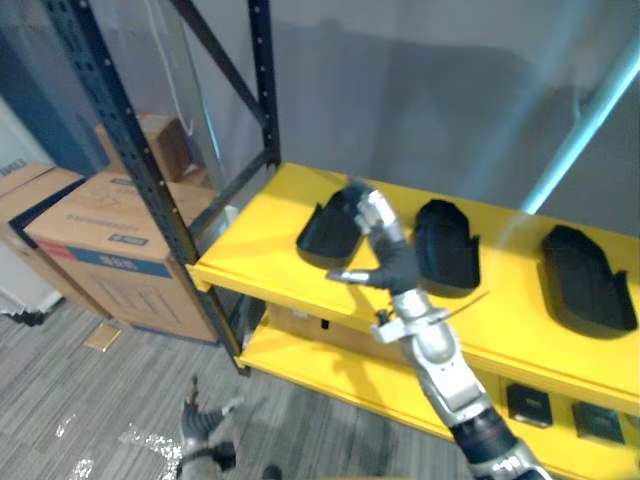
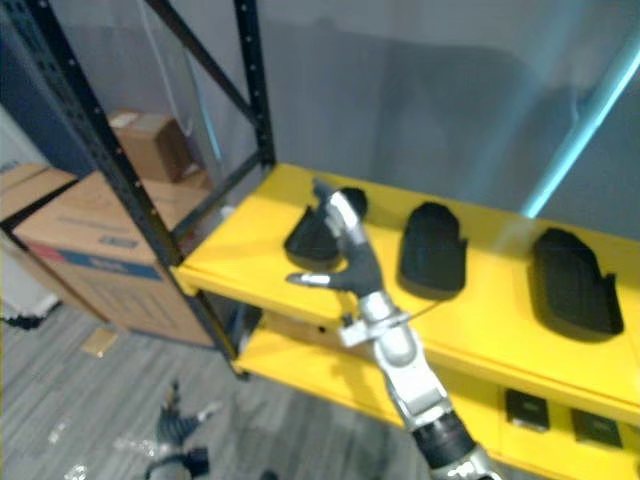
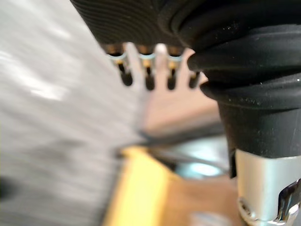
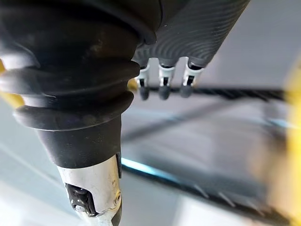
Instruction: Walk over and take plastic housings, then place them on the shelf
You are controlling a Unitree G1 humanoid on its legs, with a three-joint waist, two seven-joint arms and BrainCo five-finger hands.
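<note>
Left eye view: 3 black plastic housings lie in a row on the yellow shelf (image 1: 255,258), well apart from each other: left housing (image 1: 322,235) at frame centre, middle housing (image 1: 447,245) right of it, right housing (image 1: 585,280) at the right edge. All 3 already sit on the shelf board, hollow side up as far as I can tell.

Right robot hand (image 1: 393,262) is raised at frame centre, fingers straight and pointing up, thumb splayed toward frame left, holding nothing. Its fingertips overlap the left housing; cannot tell if they touch it. Left robot hand (image 1: 203,420) hangs at lower left near the floor, fingers relaxed and straight, empty.

Cardboard boxes (image 1: 110,240) stand at left behind the dark rack post (image 1: 130,150).

Handling, judged: each housing looks like a thin moulded shell, so light, stiff and smooth. It would likely slide on the painted board if nudged, and the thin rim may flex. Best hold: across the narrow width, thumb on 1 side wall and fingers on the other, near mid-length so it does not tip.
</note>
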